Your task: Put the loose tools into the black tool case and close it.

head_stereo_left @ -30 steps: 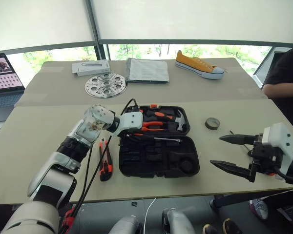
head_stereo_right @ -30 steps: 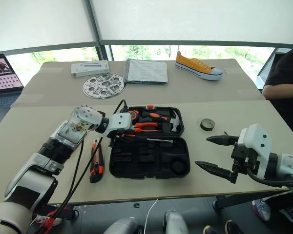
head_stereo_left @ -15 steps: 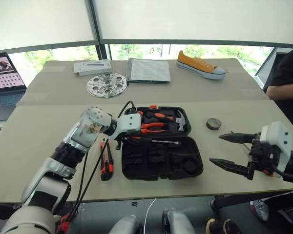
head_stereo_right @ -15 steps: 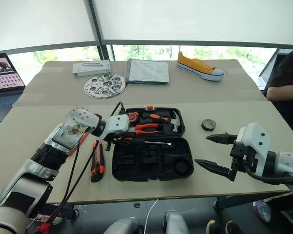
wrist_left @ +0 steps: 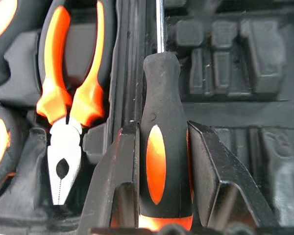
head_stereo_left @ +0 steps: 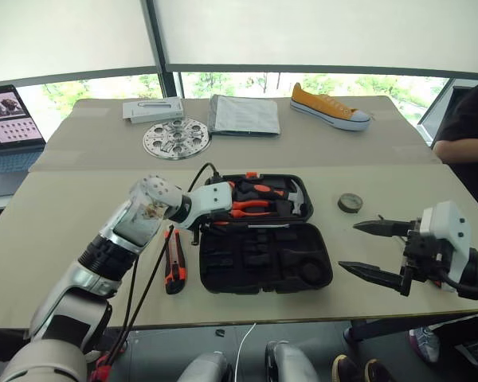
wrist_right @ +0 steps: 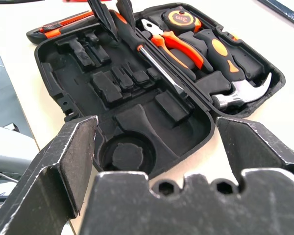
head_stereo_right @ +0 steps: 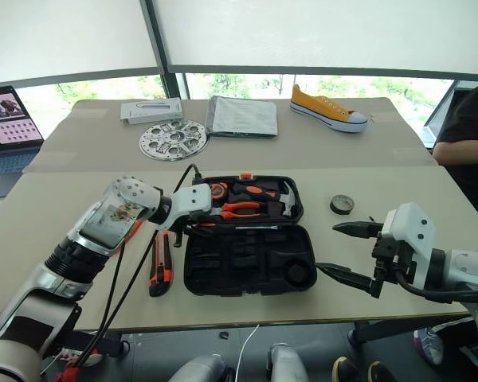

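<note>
Right gripper (head_stereo_right: 346,252) hangs off the table's near right edge, jaws wide and empty, aimed toward the case (head_stereo_right: 249,259); no change there over the last second.

Case lies open near the table's (head_stereo_right: 398,203) front edge, middle. Near half: empty moulded slots. Far half holds pliers (wrist_left: 68,88), hammer (wrist_right: 235,81) and tape measure (wrist_right: 181,19).

Left gripper (wrist_left: 161,147) has drawn back slightly and rolled its wrist over the last second. Its jaws are clamped on the black-orange handle of a screwdriver (wrist_left: 162,142), whose shaft lies along the case's hinge line. My reading: the tool is being lined up with its slot, not yet seated or released.

Knife (head_stereo_right: 158,267) lies on the table just left of the case, unmoved. Tape roll (head_stereo_right: 342,204) sits to the right of the case, well apart. Both remain to be packed; lid stays open.

Far edge: metal disc (head_stereo_right: 172,138), grey folder (head_stereo_right: 239,116), orange shoe (head_stereo_right: 328,107); laptop (head_stereo_right: 12,131) at far left.

Legible text: "3m" on the tape measure. Nothing else readable.
</note>
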`<state>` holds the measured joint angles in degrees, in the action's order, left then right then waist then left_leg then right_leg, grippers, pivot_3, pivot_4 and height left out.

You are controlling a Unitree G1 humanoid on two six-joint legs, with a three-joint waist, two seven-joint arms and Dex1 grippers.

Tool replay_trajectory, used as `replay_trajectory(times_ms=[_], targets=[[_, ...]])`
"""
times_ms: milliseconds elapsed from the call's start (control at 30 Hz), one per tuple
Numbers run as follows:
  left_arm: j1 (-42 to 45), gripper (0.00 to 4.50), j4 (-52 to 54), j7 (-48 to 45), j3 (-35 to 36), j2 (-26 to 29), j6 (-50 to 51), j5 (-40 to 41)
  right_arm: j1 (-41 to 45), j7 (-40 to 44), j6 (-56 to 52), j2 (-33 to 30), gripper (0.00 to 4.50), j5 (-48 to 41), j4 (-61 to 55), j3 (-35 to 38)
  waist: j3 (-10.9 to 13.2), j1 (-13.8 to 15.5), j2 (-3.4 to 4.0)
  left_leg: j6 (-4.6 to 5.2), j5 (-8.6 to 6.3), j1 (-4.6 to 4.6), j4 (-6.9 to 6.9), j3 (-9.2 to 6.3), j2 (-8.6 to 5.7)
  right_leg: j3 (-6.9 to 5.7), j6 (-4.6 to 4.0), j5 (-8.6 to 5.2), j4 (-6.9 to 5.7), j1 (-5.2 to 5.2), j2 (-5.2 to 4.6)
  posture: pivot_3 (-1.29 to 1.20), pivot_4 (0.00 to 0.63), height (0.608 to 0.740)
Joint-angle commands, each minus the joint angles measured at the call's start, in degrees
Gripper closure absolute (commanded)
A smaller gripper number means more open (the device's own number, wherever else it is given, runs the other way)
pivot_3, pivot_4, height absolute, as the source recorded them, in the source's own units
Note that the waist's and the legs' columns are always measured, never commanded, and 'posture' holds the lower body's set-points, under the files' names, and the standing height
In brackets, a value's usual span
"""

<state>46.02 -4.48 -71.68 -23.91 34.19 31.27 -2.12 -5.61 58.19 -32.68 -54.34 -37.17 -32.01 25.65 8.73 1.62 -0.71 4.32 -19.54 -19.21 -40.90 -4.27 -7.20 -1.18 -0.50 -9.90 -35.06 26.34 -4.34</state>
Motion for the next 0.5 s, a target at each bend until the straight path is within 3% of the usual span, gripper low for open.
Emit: replay_trajectory(times_ms=[33, 367, 400, 500], targets=[[-0.3, 3.57, 0.3, 0.6, 0.1, -0.5, -0.7, 0.3, 0.3, -0.7, 1.2, 0.2, 0.0, -0.3, -1.5, 1.3, 0.0, 0.0, 0.0, 0.0, 0.0, 0.01, 0.0, 0.0, 0.0, -0.01, 0.0, 0.0, 0.0, 0.0, 0.0, 0.0, 0.15, 0.74], [-0.8, 3.57, 2.2, 0.1, 0.0, -0.4, -0.7, 0.8, -0.4, -1.4, 1.1, 0.6, 0.0, -0.3, -1.7, 1.4, 0.0, 0.0, 0.0, 0.0, 0.0, 0.02, -0.01, 0.0, 0.0, 0.0, 0.0, 0.0, -0.01, -0.02, 0.0, 0.0, 0.15, 0.74], [-0.9, 2.57, 2.2, 0.1, 0.0, -0.2, -1.3, 0.6, -0.4, -1.5, 1.1, 0.7, 0.0, -0.3, -1.7, 1.3, 0.0, 0.0, 0.0, 0.0, 0.0, 0.02, -0.01, 0.0, 0.0, 0.0, 0.0, 0.0, -0.01, -0.02, -0.01, 0.0, 0.15, 0.74], [-1.4, 1.54, 2.5, -0.3, 0.5, 0.2, -1.8, 0.9, -0.4, -1.7, 1.0, 0.8, 0.0, -0.2, -1.6, 1.2, 0.0, 0.0, 0.0, 0.0, 0.0, 0.02, -0.02, 0.0, 0.0, 0.0, 0.0, 0.0, -0.02, -0.02, -0.01, 0.0, 0.15, 0.74]])
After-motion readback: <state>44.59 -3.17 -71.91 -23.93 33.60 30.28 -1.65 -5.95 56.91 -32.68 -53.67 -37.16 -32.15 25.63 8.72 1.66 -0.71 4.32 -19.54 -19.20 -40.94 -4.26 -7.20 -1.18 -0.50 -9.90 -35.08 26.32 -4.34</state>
